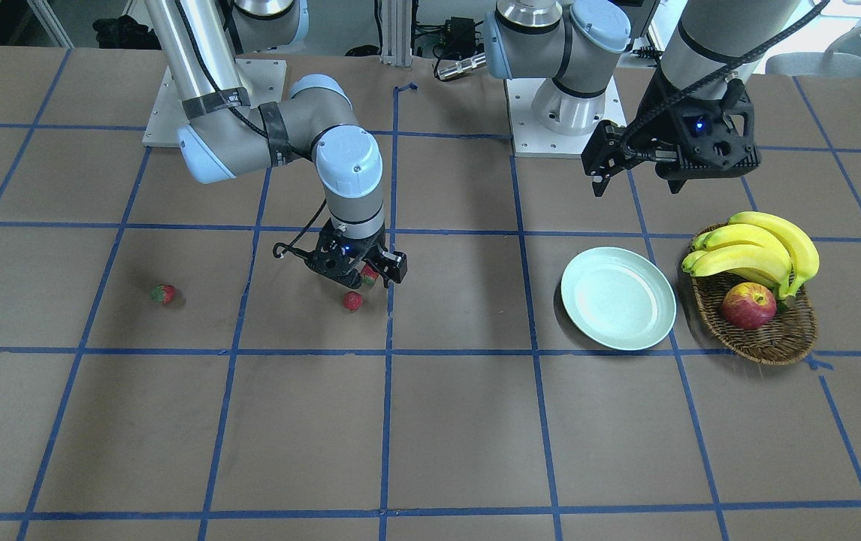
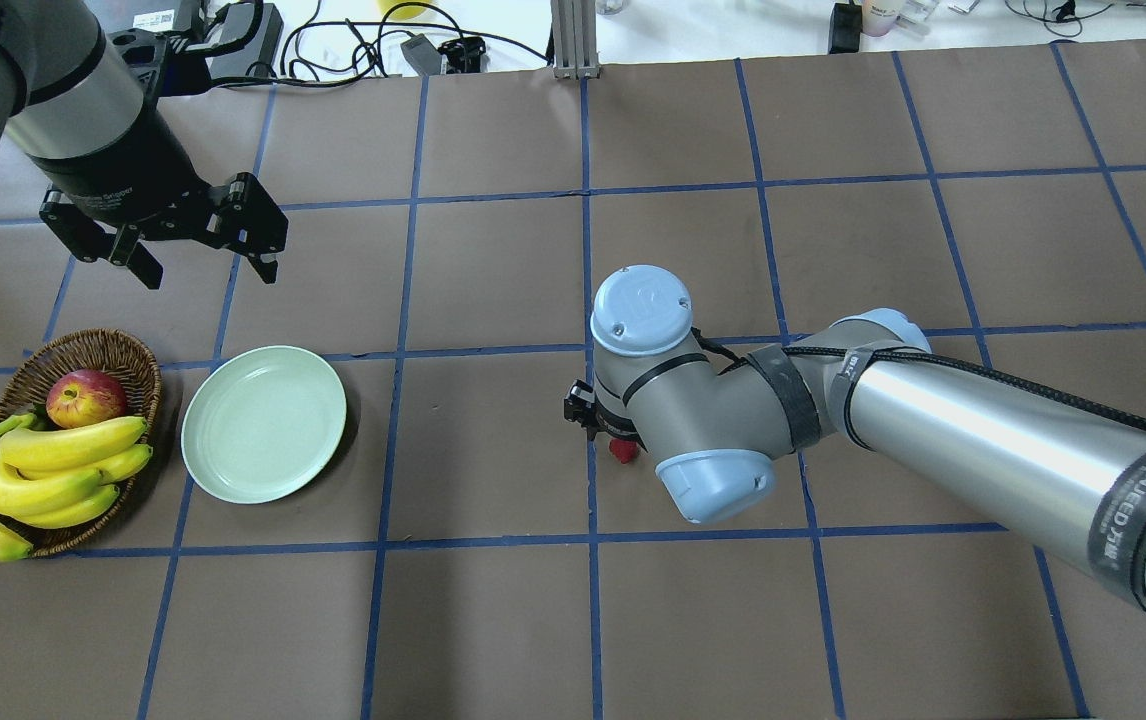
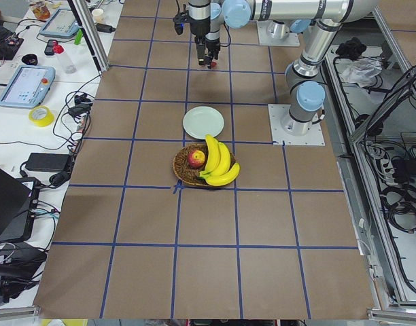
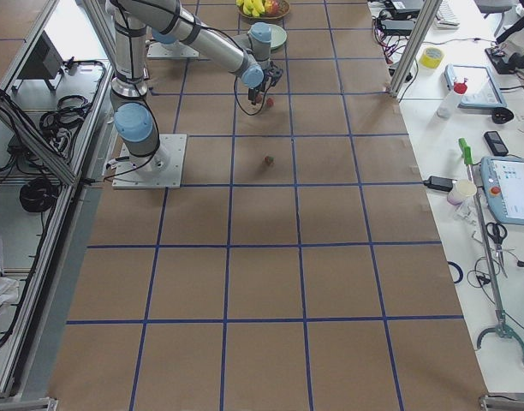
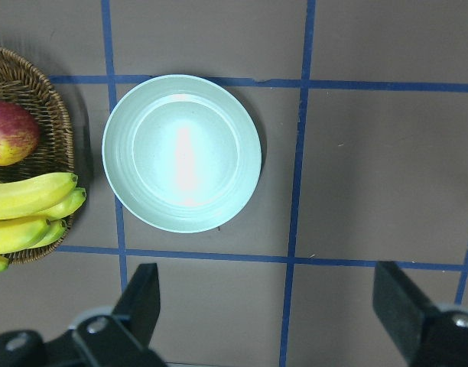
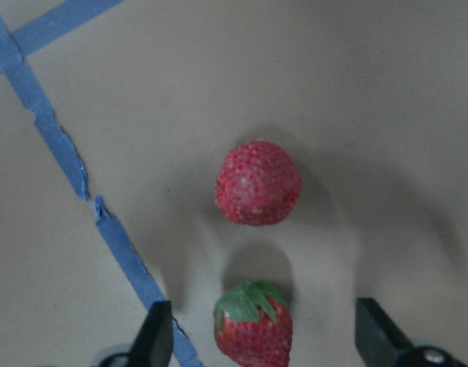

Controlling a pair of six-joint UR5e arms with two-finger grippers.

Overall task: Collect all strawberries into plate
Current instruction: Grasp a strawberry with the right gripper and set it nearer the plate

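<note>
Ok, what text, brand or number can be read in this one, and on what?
"WANJEED", then characters too blurred to read: black strap round the right arm.
White print on the black wrist housing above the left claw: too small to read.
Tablet screens on the side bench: too small to read.

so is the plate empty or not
Empty: the plate shows only bare green surface in the left wrist view, nothing in it.
</note>
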